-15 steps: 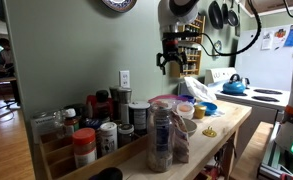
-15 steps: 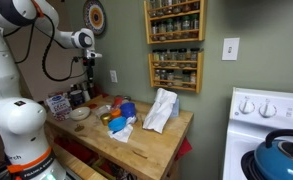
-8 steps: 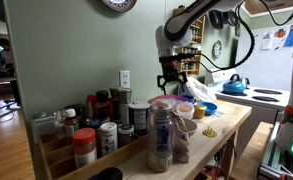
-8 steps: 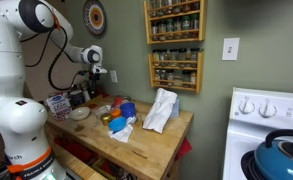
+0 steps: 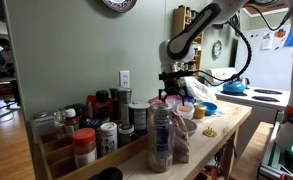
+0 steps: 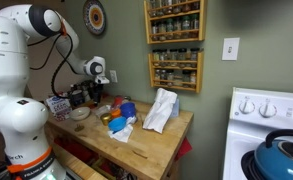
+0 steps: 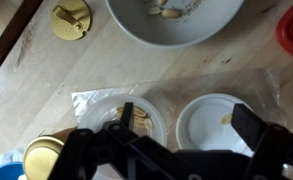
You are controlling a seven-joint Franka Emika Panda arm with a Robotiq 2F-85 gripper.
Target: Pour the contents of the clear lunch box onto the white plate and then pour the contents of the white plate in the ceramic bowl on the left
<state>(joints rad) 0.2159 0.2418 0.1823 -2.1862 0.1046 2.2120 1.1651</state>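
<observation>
Gripper [image 7: 186, 118]: fingers [image 7: 126, 112] spread open above clear lunch box [image 7: 98, 108] and white plate [image 7: 208, 120], side by side on tabletop [image 7: 56, 70]; ceramic bowl [image 7: 176, 18] beyond a bare strip; gold jar beside the lunch box.

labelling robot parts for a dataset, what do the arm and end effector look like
The white arm is built of rounded, glossy segments with dark grey joint rings, and black cables loop along it. The end effector is black and blocky with two flat fingers.
</observation>
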